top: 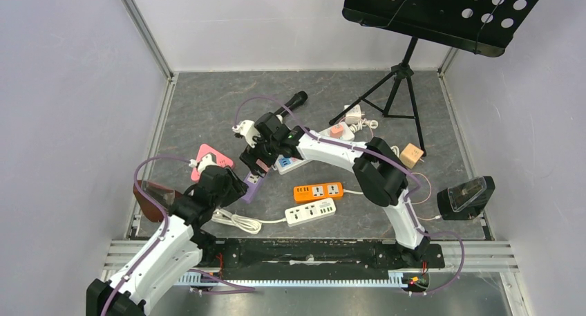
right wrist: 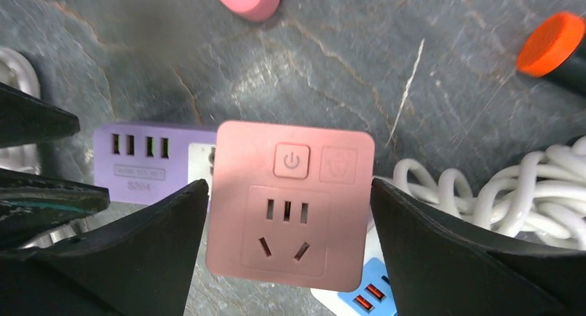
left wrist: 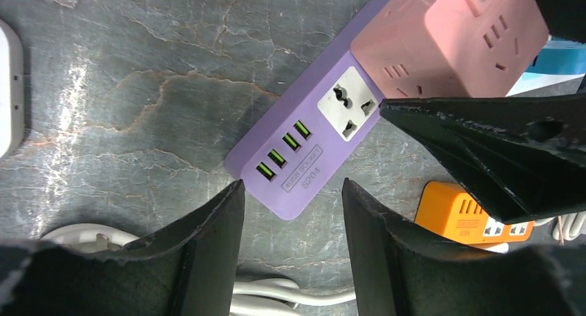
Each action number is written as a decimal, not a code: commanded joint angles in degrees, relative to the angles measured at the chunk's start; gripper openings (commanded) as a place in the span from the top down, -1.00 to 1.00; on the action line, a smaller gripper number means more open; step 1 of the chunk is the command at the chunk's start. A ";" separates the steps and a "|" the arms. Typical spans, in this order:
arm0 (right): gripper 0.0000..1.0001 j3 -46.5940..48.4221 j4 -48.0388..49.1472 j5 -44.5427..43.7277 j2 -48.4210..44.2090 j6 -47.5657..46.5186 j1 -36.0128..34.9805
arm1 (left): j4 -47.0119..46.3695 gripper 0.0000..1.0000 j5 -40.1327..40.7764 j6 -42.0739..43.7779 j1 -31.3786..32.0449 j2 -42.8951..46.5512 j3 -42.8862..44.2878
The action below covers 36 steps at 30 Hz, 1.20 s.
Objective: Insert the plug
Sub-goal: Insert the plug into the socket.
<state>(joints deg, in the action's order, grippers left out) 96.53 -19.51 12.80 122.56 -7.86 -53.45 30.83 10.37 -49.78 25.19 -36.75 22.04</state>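
Observation:
A pink cube socket adapter [right wrist: 290, 205] sits between my right gripper's [right wrist: 287, 188] fingers, which are closing on its two sides. It is over the far end of the purple power strip [left wrist: 304, 150], next to the strip's white universal socket. I cannot tell whether its pins are in. From above, the right gripper [top: 262, 157] and cube [top: 259, 166] are at table centre-left. My left gripper [left wrist: 294, 191] is open and empty, its fingers straddling the strip's near USB end without gripping it.
An orange strip [top: 318, 190] and a white strip [top: 311, 212] lie to the right. A blue-and-white strip [top: 290, 164] lies under the right arm. A pink triangular socket [top: 211, 158], a black flashlight [top: 294, 103], a music stand tripod [top: 394, 88] and coiled white cable [top: 238, 221] surround them.

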 commanded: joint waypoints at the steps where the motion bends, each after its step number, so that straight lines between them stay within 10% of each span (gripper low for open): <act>1: -0.72 3.39 -3.75 -1.38 1.23 -0.95 0.01 | -5.52 -0.19 -1.25 -4.68 -0.23 -0.22 -1.99; 12: 1.00 -4.82 3.60 -1.68 -1.04 -0.66 0.02 | -11.54 -0.19 -1.67 -6.45 -0.82 -2.97 -5.61; 36: 1.00 -24.31 24.06 3.41 7.78 5.89 -1.46 | -15.79 -0.20 5.70 -8.62 -2.03 -11.15 -8.33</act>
<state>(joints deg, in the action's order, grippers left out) 76.58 15.90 11.81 121.67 -6.39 -51.90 12.51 13.15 -57.49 23.31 -47.46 14.26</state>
